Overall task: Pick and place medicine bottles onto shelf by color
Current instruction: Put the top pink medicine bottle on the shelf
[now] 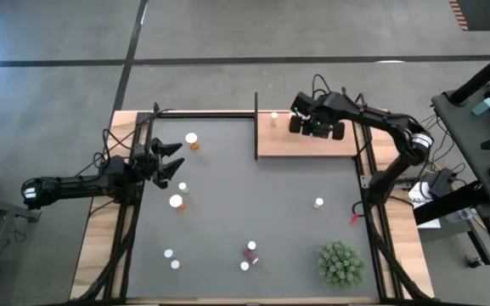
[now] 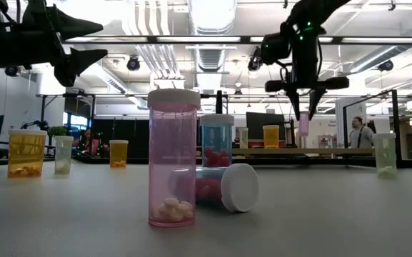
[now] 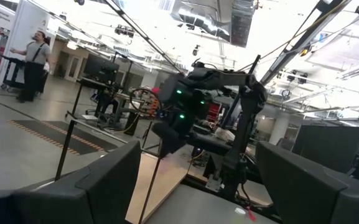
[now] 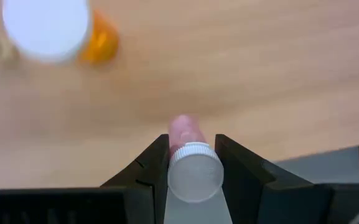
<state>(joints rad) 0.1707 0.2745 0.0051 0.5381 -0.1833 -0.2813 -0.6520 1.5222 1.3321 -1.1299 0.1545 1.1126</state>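
— Right up close in the low view stands a tall pink bottle [image 2: 173, 158] with little pills in the bottom. What's that behind it?

— A blue bottle [image 2: 216, 188] lying on its side, white cap toward us. I count those as jobs for later.

— So what are you holding?

— My right gripper [image 4: 192, 160] is squeezed tight on a small pink bottle [image 4: 191, 163], just under its white cap. It hangs over the shelf [image 1: 306, 143], up in the air, not set down yet (the low view shows it dangling above the board).

— Why there?

— An orange bottle [image 4: 60, 31] already stands on the shelf near the far corner. I think the pink one should get its own spot, apart from the orange, so the colors stay sorted.

— Why grab it by the top?

— That way it hangs straight and should land standing up, I guess.

— And your other arm?

— My left gripper [image 1: 170, 161] waits at the left edge of the mat [image 1: 253, 195], fingers spread wide, holding nothing. An orange bottle [image 1: 193, 140] sits near it and another orange bottle [image 1: 177, 201] is close too, so it is handy for the next pick.

— Anything to watch?

— If I let go too high, the bottle could tip. The plant [image 1: 340, 263] is well away.
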